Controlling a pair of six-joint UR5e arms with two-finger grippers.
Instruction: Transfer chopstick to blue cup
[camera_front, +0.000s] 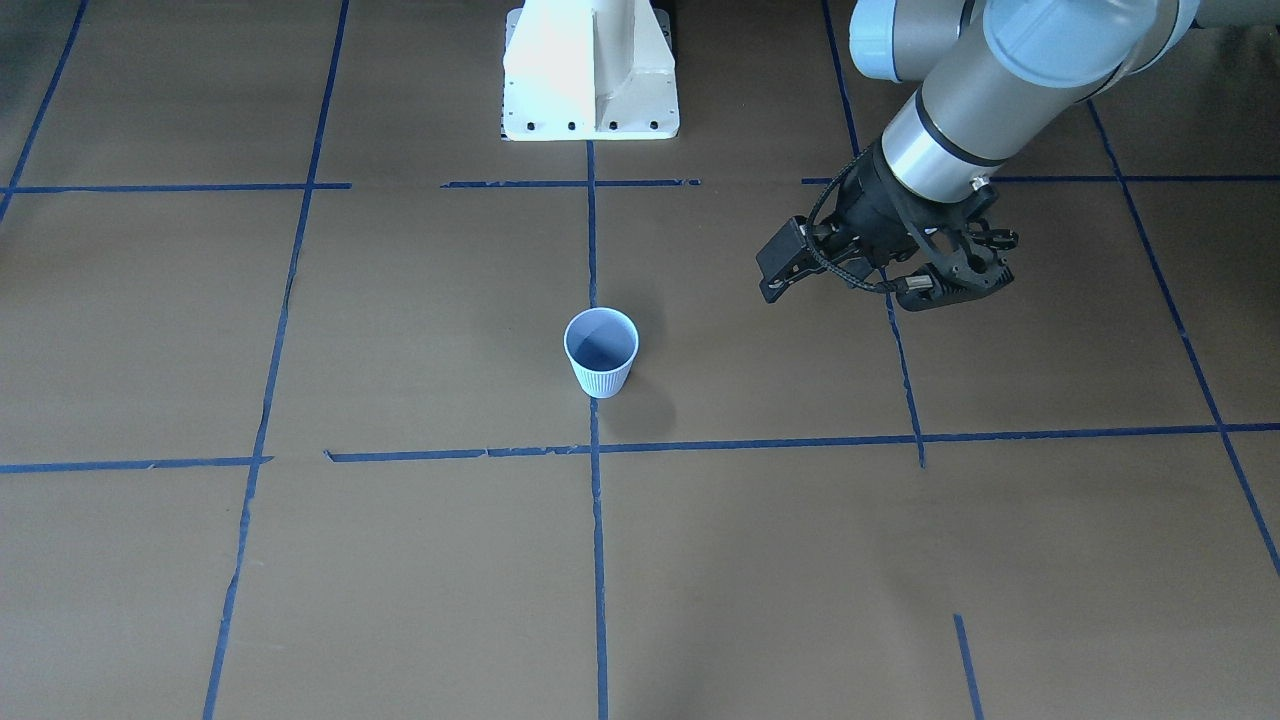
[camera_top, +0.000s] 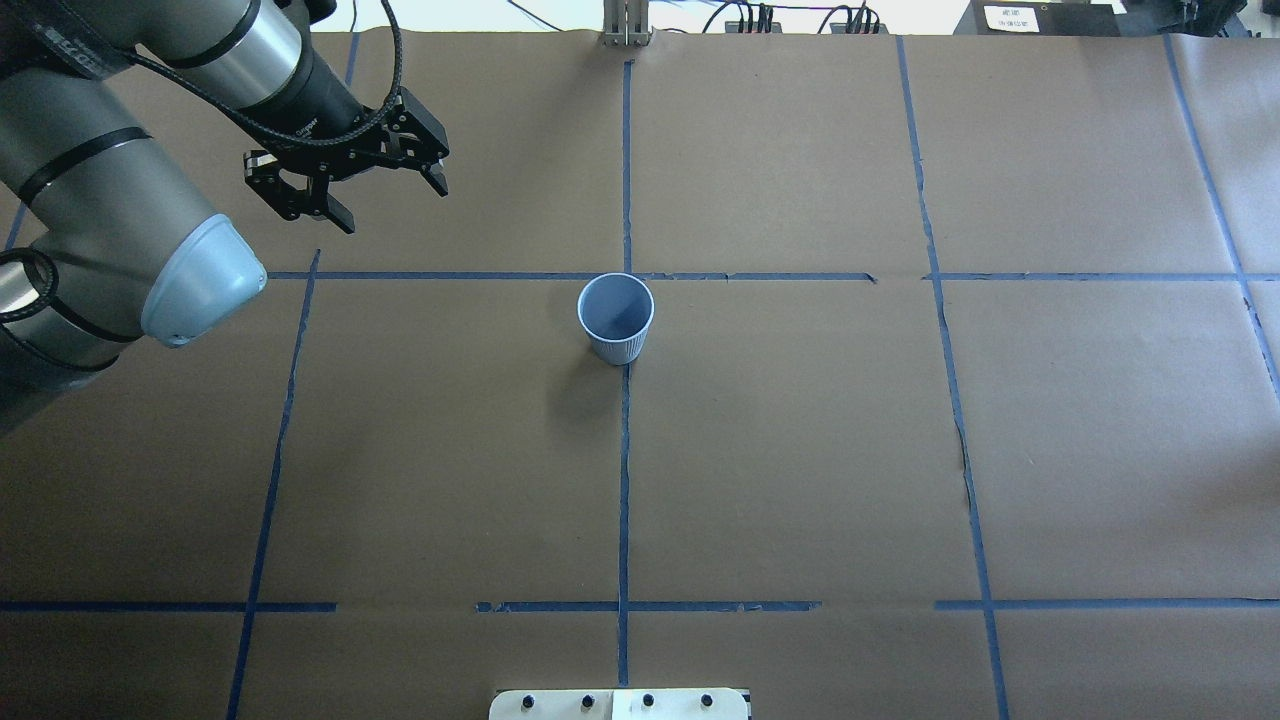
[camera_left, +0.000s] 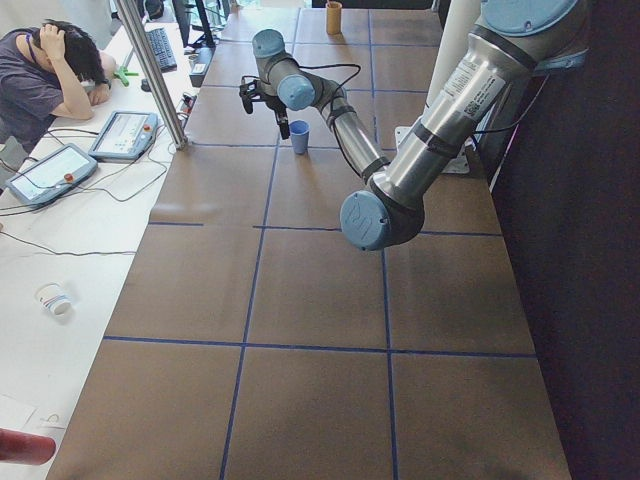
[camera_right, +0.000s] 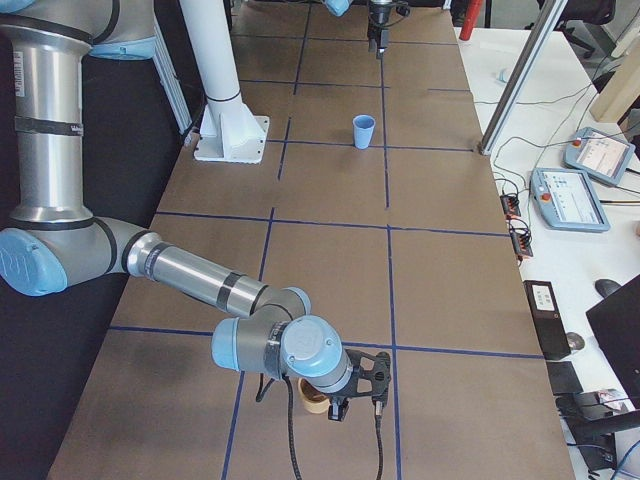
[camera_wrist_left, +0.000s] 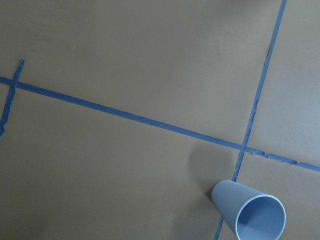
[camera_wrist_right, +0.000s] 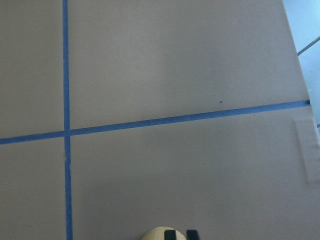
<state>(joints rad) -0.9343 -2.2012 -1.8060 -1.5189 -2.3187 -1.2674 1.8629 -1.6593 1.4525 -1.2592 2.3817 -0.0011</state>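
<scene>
The blue cup (camera_front: 600, 355) (camera_top: 615, 320) (camera_right: 364, 131) stands upright at the middle of the table, on a tape line. It also shows at the bottom right of the left wrist view (camera_wrist_left: 250, 212). My left gripper (camera_top: 365, 185) (camera_front: 870, 285) hangs open and empty above the table, well off to the cup's side. My right gripper (camera_right: 355, 395) is at the table's far right end, over a tan cup (camera_right: 315, 395). In the right wrist view only its two dark fingertips (camera_wrist_right: 170, 234) show at the bottom edge, nearly closed, and I cannot tell whether they hold anything. The chopstick shows in no view.
Blue tape lines grid the brown table top. The robot's white base (camera_front: 590, 70) (camera_top: 620, 705) stands at the table's edge behind the cup. A person (camera_left: 40, 80) sits at a side table with teach pendants (camera_right: 600, 155) and cables.
</scene>
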